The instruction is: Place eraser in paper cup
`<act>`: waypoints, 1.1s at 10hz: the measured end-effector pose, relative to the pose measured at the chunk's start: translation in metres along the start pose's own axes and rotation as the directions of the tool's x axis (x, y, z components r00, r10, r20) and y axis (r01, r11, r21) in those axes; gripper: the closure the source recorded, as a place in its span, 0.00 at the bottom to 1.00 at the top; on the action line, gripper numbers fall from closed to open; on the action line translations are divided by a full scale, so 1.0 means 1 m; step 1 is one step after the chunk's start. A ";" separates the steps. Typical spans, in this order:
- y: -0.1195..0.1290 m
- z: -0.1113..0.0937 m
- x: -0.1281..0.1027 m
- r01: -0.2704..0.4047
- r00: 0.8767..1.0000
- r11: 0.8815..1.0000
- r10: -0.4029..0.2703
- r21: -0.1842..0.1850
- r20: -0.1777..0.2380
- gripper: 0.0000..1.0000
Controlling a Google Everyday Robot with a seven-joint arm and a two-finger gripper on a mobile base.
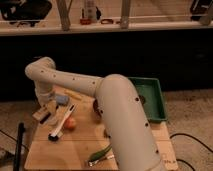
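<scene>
The paper cup (61,100), small and pale with a bluish-grey top, stands at the back left of the wooden table (85,140). My gripper (45,113) hangs at the end of the white arm (100,95), just left of and in front of the cup, low over the table. A tan block-like shape (39,115) shows at the gripper. I cannot tell whether it is the eraser or part of the gripper.
A white-handled brush (62,123) lies beside an orange ball-like fruit (70,123). A dark red bowl (95,107) is partly hidden behind the arm. A green tray (151,98) sits at the right, a green object (100,152) at the front, and a yellow strip (73,94) at the back.
</scene>
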 end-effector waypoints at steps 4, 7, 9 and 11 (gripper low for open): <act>0.003 -0.002 0.003 -0.012 1.000 1.000 0.012 0.006 0.001 0.20; 0.005 -0.004 0.004 -0.015 1.000 1.000 0.015 0.011 0.000 0.20; 0.008 -0.007 0.006 -0.023 1.000 1.000 0.023 0.015 -0.003 0.20; 0.011 -0.010 0.007 -0.030 1.000 0.999 0.030 0.023 -0.007 0.20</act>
